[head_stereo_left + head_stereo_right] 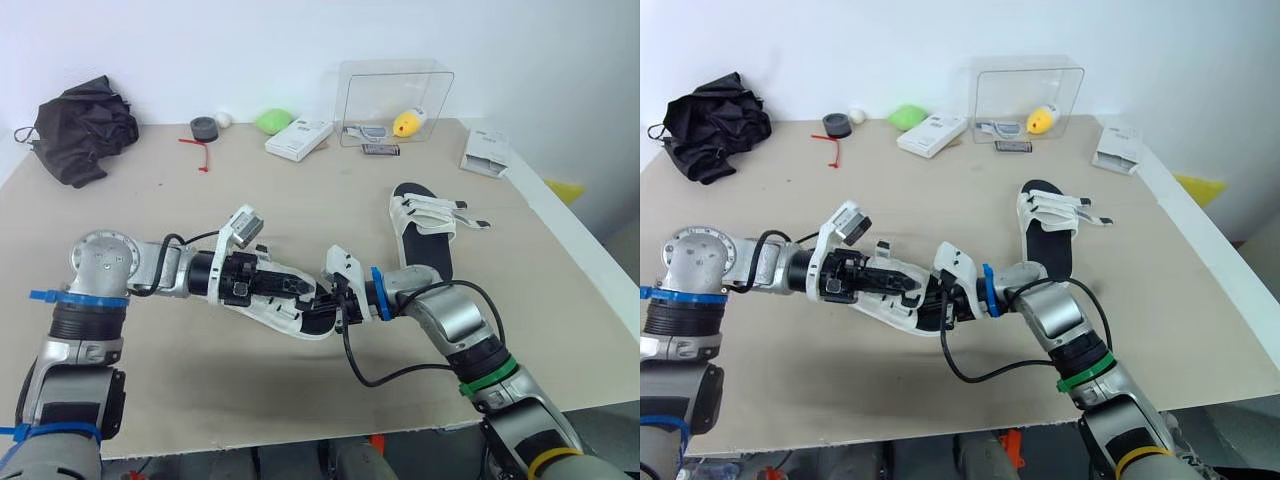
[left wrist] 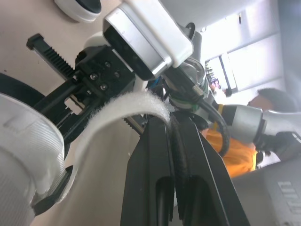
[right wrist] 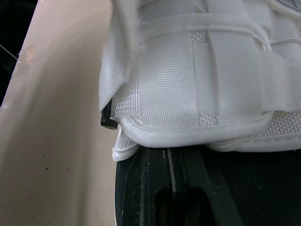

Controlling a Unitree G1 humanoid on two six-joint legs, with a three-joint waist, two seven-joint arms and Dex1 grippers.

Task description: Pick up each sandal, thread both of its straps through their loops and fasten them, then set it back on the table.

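Observation:
One black-soled sandal with white straps [image 1: 283,311] is held low over the middle of the table [image 1: 180,200], between my two grippers. My left gripper [image 1: 300,288] comes in from the left and is shut on a white fuzzy strap [image 2: 117,110] that arcs up from the sandal. From the right, my right gripper [image 1: 336,303] is shut on the sandal, its fingers [image 3: 171,165] lying on the black sole under the white woven upper [image 3: 197,84]. The second sandal [image 1: 425,225] lies flat at the right, with its strap ends sticking out to the right.
Along the back edge lie a black cloth [image 1: 85,128], a tape roll [image 1: 204,127], a green object [image 1: 273,121], a white box [image 1: 299,139] and a clear container [image 1: 395,100] with a yellow item inside. Another white box [image 1: 486,152] sits at the back right corner.

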